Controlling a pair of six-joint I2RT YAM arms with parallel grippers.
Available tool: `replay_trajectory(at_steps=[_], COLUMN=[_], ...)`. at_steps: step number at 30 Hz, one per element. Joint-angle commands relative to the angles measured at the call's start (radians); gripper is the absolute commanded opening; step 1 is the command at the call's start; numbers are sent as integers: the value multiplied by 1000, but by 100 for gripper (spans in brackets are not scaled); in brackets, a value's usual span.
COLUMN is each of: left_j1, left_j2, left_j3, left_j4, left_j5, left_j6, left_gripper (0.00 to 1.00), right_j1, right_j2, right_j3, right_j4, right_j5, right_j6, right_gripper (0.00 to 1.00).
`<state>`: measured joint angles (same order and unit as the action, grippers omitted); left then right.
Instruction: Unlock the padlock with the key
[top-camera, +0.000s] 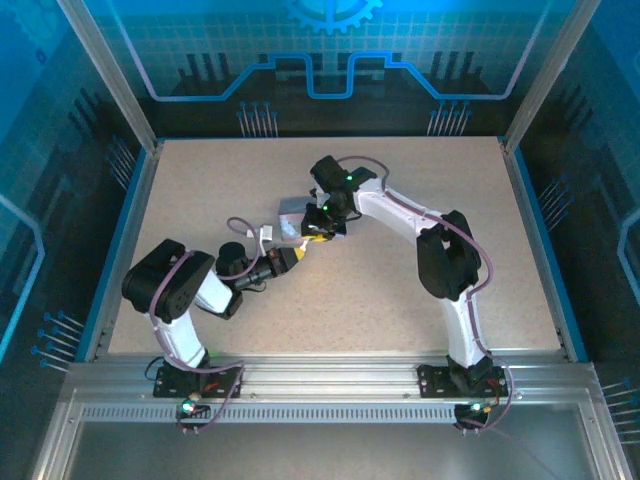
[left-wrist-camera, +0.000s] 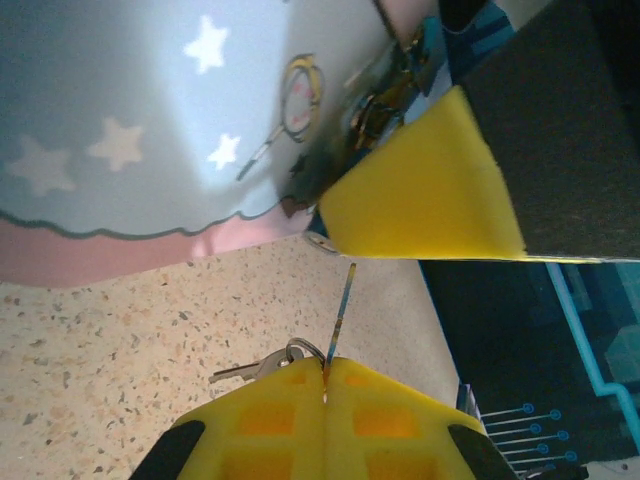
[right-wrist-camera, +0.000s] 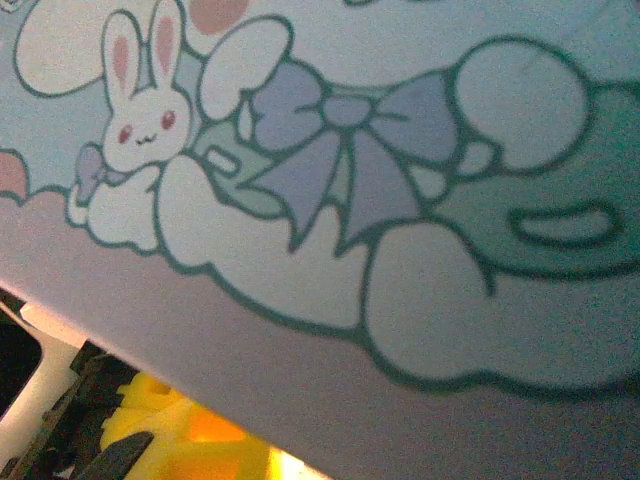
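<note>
The key (left-wrist-camera: 341, 300) is clamped in the left gripper (left-wrist-camera: 325, 375), blade aimed at the padlock (left-wrist-camera: 375, 108) on the cartoon tin (left-wrist-camera: 150, 120). Alignment is in hand; fine advance into the keyway is judged next. The right gripper (top-camera: 321, 231) is beside the padlock; whether it is closed cannot be told.

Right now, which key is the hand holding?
The key that stands up edge-on, pinched in the left hand. The other key pokes out sideways by the ring, not gripped.
</note>
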<state>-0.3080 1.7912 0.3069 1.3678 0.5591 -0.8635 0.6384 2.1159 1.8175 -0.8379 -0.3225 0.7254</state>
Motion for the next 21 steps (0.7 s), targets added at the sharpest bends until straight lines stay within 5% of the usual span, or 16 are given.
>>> replay_trajectory(at_steps=[1,21], left_j1=[16,21], left_j2=[19,19], left_j3=[14,31], left_j4=[32,31], left_j5=[21,39], left_j6=[-2,-2], left_gripper=[0,0], right_j1=[-11,-9], right_j2=[-56,-59], right_j3=[24,14], right_j4=[-6,0], right_j5=[-30,-36], right_j6=[0,2], right_gripper=[13,12])
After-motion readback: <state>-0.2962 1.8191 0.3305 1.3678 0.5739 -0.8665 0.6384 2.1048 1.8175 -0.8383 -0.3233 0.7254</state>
